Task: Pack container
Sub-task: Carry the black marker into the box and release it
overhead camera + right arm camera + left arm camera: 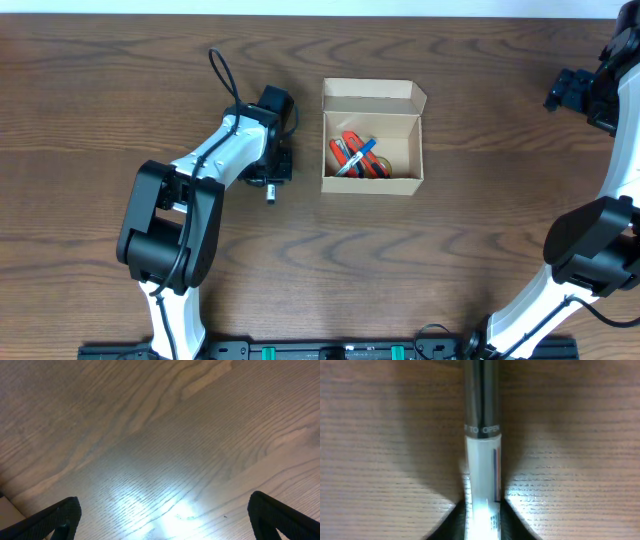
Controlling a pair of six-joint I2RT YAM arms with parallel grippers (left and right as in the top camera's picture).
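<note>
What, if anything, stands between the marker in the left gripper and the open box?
Nothing visible. Only bare table lies between the marker in the left gripper and the box to its right. The lid is folded back, leaving the top open.

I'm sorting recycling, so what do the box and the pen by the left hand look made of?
Box: tan cardboard, matte, with creased flaps. Pen: likely plastic, glossy white barrel and dark cap catching the light.
</note>
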